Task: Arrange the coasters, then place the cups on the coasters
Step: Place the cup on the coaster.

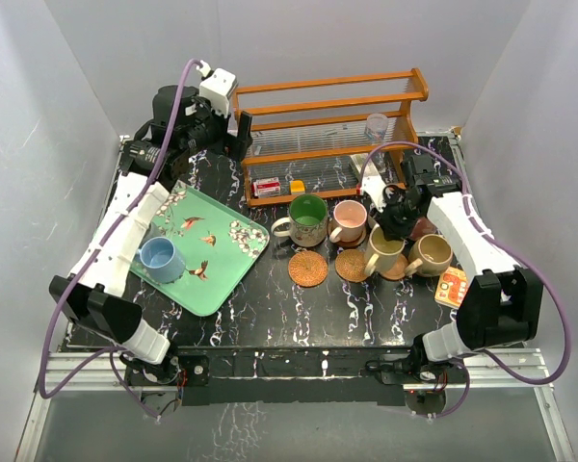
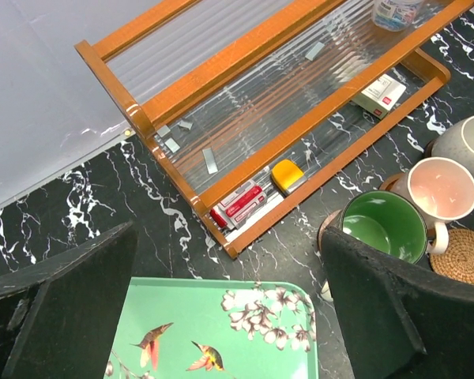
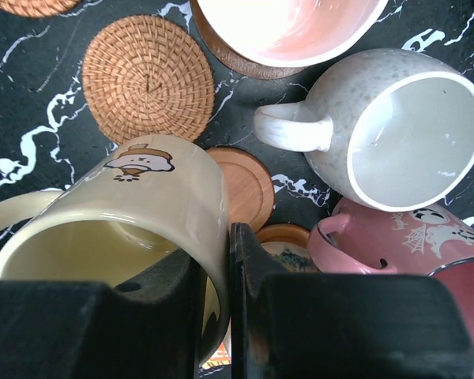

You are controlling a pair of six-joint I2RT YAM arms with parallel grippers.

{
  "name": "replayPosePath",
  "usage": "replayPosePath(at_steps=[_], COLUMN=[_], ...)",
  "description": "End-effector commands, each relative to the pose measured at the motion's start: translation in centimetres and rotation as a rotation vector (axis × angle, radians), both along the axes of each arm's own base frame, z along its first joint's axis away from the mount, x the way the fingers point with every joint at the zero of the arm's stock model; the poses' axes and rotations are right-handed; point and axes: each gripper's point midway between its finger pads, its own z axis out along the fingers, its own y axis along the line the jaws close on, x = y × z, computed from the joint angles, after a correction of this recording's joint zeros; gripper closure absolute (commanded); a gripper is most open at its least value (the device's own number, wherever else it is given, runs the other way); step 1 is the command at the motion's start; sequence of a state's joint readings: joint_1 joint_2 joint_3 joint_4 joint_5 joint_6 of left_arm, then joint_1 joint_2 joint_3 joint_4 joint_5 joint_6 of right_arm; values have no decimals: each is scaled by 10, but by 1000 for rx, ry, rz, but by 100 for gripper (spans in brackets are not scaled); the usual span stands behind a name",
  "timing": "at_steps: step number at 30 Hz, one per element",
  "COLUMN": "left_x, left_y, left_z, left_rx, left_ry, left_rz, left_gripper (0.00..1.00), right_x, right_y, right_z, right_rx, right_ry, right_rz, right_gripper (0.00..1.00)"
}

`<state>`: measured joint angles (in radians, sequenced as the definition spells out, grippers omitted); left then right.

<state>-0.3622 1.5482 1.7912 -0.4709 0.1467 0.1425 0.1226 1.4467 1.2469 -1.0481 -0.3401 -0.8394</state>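
light: bright, even, from above | shadows: soft, short | focus: sharp, nearest foreground slightly soft

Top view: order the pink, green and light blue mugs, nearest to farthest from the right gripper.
1. Pink ceramic mug, just left of right gripper.
2. Green ceramic mug, further left.
3. Light blue ceramic mug, far left, on green tray.
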Motion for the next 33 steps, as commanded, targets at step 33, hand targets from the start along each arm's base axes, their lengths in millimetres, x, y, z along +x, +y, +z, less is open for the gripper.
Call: replayPosePath(at_steps=[33], left_x=[-12], left_y=[15], left_z=[16], left_rx=[-66], left_ry=[-23], left_rz=[-22], left_gripper=[1], right_x=[25], right_y=[-39], right_z=[-47], right_rx=[-64], right_ry=[-87], right_rz=[68], right_gripper=[100])
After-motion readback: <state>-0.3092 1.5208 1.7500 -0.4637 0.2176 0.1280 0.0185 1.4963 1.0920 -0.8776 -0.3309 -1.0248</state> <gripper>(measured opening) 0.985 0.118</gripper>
